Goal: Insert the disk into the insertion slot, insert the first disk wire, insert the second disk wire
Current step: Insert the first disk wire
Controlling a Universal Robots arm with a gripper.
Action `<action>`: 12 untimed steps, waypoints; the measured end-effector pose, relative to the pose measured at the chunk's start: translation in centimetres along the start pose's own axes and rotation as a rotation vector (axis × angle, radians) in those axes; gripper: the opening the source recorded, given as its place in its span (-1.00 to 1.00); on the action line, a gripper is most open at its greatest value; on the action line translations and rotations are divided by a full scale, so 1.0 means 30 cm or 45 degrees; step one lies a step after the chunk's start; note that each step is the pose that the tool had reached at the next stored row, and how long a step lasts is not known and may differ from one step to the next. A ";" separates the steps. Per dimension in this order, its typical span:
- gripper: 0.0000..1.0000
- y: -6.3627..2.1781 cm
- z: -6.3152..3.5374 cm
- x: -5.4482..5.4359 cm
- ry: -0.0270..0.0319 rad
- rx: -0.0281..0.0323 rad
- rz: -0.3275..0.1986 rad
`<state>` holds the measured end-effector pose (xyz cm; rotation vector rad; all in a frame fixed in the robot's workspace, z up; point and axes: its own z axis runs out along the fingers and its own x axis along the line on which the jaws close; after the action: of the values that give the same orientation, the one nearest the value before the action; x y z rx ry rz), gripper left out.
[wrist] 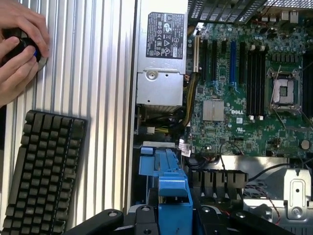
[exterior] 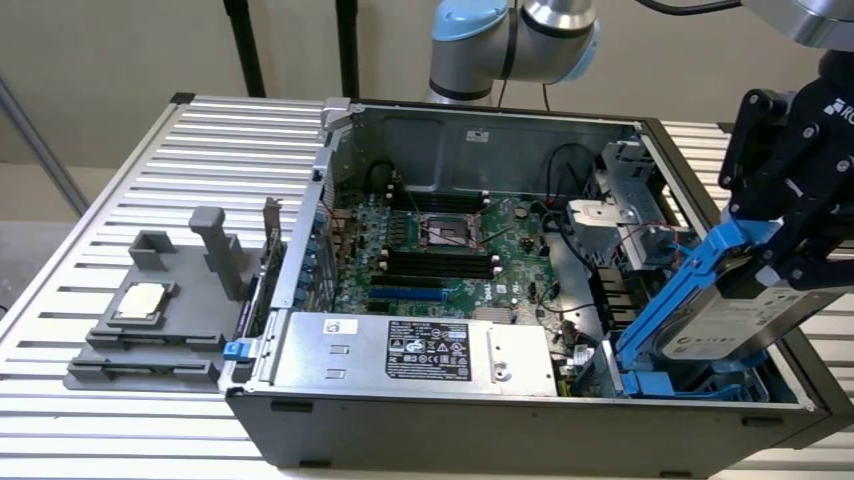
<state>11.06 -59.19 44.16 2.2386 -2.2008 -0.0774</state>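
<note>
1. Black gripper (exterior: 785,255) comes in from the exterior view's upper right. The wrist is pitched down toward the near right corner of the open PC case (exterior: 534,425).
2. Fingers are clamped on the disk (exterior: 741,320), one on each side of its upper end. In the wrist view the disk's blue carrier (wrist: 168,191) sits between the black finger bodies, gripper (wrist: 173,220) right behind it.
3. Disk is tilted, label side toward the exterior camera. Its upper end is high in the grip and its lower end is down at the mouth of the insertion slot (exterior: 674,385), not lying flat in it.
4. Slot is just beside the power supply box (exterior: 414,350), on the exterior view's right.
5. Arm base joints (exterior: 514,40) stand behind the case's far wall. The links between them and the wrist are cut off at the picture edge.
6. Disk's lower edge is hidden behind the bay wall, so I can't tell if it touches the rails. Label print is unreadable.
7. Person's hands (wrist: 19,44) rest on a dark knob, partly cut off, near a keyboard (wrist: 44,171) on the slatted table (wrist: 98,98).
</note>
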 end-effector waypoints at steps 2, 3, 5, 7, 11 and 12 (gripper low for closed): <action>-0.36 0.000 0.004 -0.001 0.0001 0.0000 0.000; -0.36 0.000 0.006 -0.002 0.0001 0.0000 0.000; -0.36 0.000 0.011 -0.002 -0.0001 0.0001 0.000; -0.36 -0.001 0.015 -0.004 -0.0001 0.0001 -0.001; -0.36 -0.001 0.023 -0.006 -0.0023 0.0002 -0.001; -0.36 -0.001 0.025 -0.007 -0.0031 0.0003 -0.001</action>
<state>11.05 -58.96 43.42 2.2409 -2.2010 -0.0800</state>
